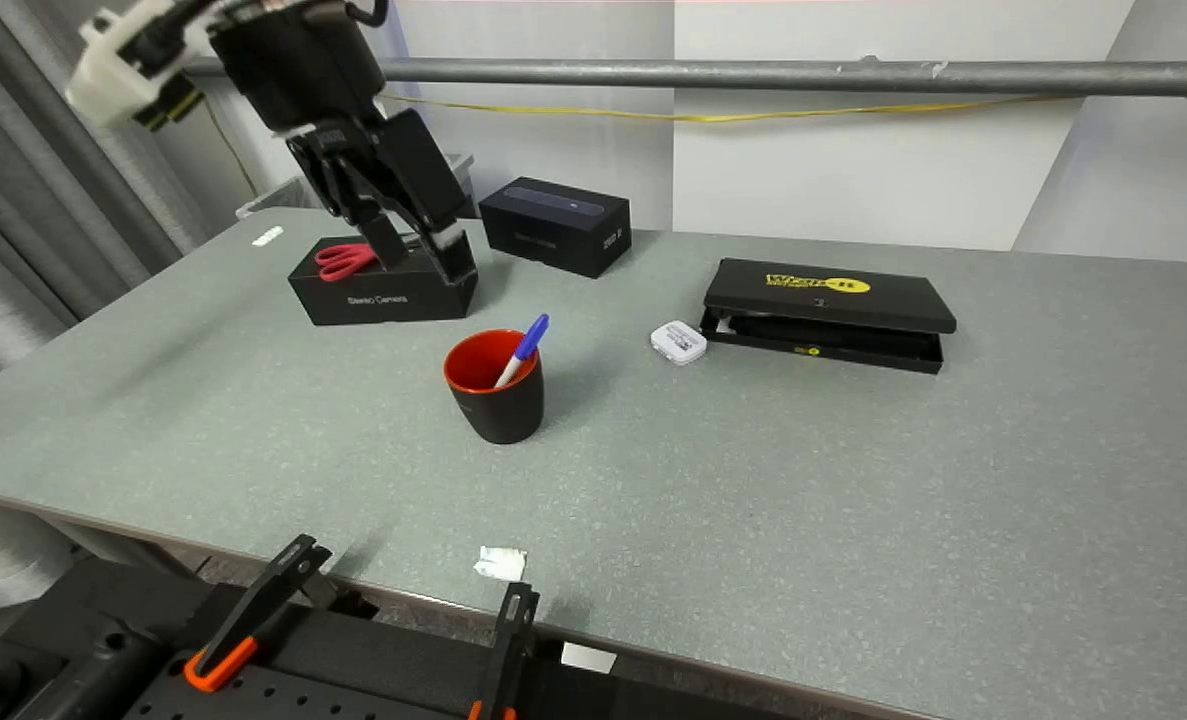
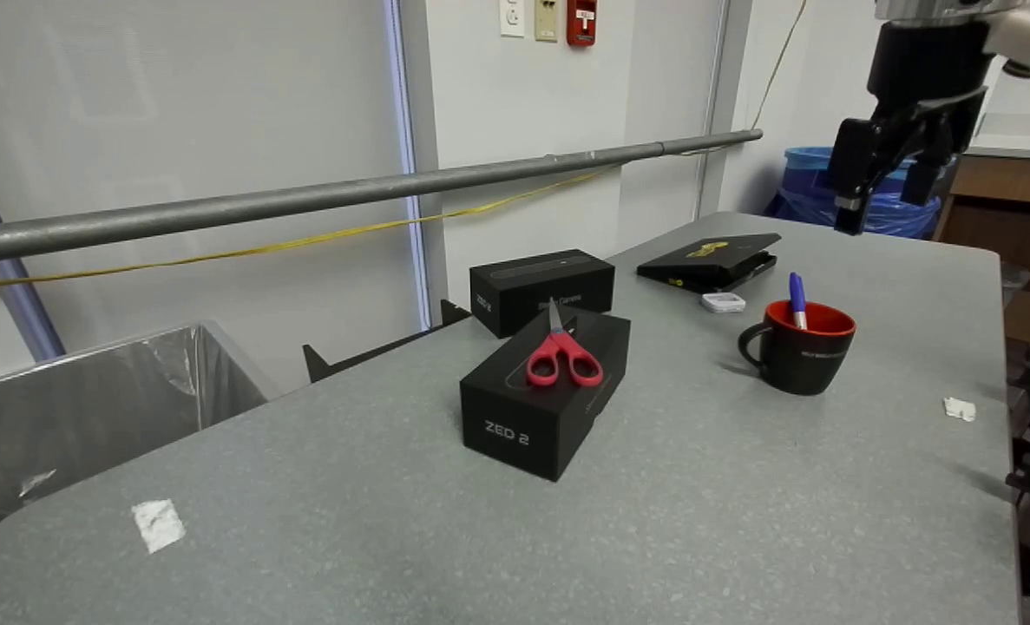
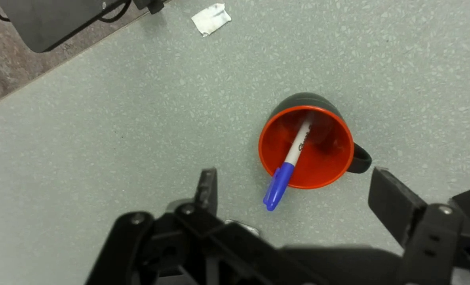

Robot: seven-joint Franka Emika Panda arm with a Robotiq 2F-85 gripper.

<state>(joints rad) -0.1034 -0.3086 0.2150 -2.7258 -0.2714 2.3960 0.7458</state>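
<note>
Black two-fingered gripper [image 2: 884, 208] hangs above the grey speckled tabletop [image 1: 803, 560], fingers spread wide, nothing gripped or touched. In the wrist view, the matte black mug with a glossy red-orange inside [image 1: 501, 410] shows ahead of the gap between the fingertips; I take it as nearest, though height sets the two well apart.

Mug stands upright on its base, handle turned to the side where the boxes lie. White-barrelled marker with a blue cap [image 3: 288, 164] leans inside, cap end up. Apparently too long to lie within, so it rests slantwise against the rim, cap clear of the mouth; the wall does the holding.

Red-handled metal scissors [image 2: 560, 343] lie on a long black box lettered ZED 2 [image 2: 515, 425], whose level top makes a steady perch. A similar black box [image 1: 553, 232] sits near it, toward the wall.

Flat black lidded case with yellow lettering [image 1: 833, 300]: lid tilted up off the tray, probably propped by the dark contents. Small white rounded-square case [image 1: 678, 342] just beside its corner; contact unclear. White paper-like scrap [image 1: 501, 563] lies near the table edge, perhaps a position mark.
</note>
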